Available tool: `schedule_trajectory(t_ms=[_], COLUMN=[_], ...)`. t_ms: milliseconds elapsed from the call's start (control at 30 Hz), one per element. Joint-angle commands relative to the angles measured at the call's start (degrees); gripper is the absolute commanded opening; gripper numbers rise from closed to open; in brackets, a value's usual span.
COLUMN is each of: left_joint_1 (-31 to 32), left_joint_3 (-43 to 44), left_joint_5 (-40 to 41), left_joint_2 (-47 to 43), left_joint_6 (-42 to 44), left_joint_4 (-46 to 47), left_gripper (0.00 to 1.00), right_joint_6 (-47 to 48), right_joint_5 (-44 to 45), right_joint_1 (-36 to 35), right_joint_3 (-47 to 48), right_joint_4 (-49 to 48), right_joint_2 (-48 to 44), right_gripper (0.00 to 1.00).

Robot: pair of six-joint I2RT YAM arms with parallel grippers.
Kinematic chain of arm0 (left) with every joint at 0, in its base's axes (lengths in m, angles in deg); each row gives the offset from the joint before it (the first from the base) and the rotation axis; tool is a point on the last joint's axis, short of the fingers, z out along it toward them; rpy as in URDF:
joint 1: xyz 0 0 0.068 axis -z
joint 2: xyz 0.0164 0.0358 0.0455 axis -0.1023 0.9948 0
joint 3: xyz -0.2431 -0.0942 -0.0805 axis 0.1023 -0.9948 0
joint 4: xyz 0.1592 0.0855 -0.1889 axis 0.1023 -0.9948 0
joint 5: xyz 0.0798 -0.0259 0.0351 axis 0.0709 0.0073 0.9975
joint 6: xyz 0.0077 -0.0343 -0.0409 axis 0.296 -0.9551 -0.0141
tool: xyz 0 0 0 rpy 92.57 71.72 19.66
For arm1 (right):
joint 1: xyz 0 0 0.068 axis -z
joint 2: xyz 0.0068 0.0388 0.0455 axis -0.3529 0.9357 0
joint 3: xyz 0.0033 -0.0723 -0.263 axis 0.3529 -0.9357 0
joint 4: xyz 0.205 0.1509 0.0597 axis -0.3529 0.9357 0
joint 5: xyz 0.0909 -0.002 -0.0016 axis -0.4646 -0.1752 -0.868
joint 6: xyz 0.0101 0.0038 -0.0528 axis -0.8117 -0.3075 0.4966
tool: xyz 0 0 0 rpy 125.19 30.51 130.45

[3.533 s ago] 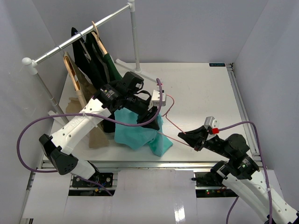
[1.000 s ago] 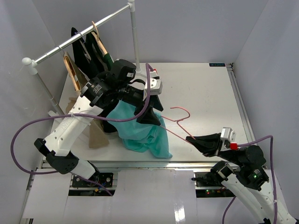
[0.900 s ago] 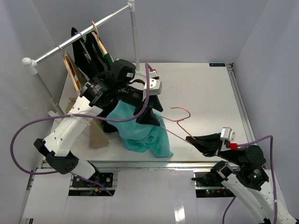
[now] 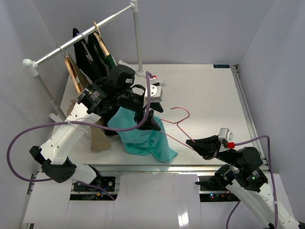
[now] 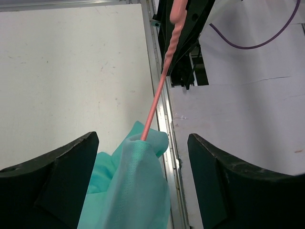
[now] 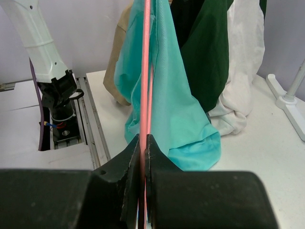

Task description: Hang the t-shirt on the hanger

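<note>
While limp, teal t-shirt (image 5: 133,191) around wire hanger (image 5: 156,98)

The left arm has swung up and toward the rack. Its gripper (image 5: 143,139), which pressed low over the t-shirt (image 4: 143,138) a few seconds ago, now sits higher, and its jaws have spread wide, leaving the fabric loose between them. The t-shirt still hangs with the hanger (image 6: 145,71) running up into it. The right gripper (image 6: 144,143) has drawn back toward the near edge and then eased slightly left, carrying the hanger along.
</note>
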Motion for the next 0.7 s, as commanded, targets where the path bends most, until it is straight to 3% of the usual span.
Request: schedule_trajectory(t_ms=[0, 67, 167, 333, 467, 600, 667], left_joint_1=[0.1, 0.1, 0.1, 0.0, 0.0, 0.0, 0.0], left_joint_3=[1.0, 3.1, 7.1, 7.7, 6.2, 2.1, 1.0], left_joint_5=[5.4, 7.1, 9.2, 11.1, 9.9, 9.1, 7.9], left_joint_2=[-2.3, -1.2, 1.4, 2.3, 2.3, 1.4, 1.2], left_joint_6=[2.7, 2.8, 3.7, 4.2, 4.3, 3.9, 4.3], left_joint_4=[-0.7, -2.0, -5.9, -7.1, -8.5, -8.5, -8.5], left_gripper=[0.85, 0.82, 0.63, 0.62, 0.52, 0.49, 0.40], right_joint_6=[-0.8, -0.8, -0.8, -0.4, -0.3, -0.1, 0.0], right_joint_5=[1.5, 1.8, 1.8, 1.7, 1.6, 1.8, 1.9], right_joint_1=[0.0, 0.0, 0.0, 0.0, 0.0, 0.0, 0.0], right_joint_3=[1.0, 1.0, 1.1, 1.6, 1.6, 1.7, 1.7], right_joint_4=[-4.2, -3.9, -3.6, -3.3, -3.2, -3.3, -3.4], right_joint_2=[-0.9, -1.6, -2.0, -1.8, -2.0, -2.0, -1.9], right_gripper=[0.08, 0.08, 0.08, 0.08, 0.08, 0.08, 0.08])
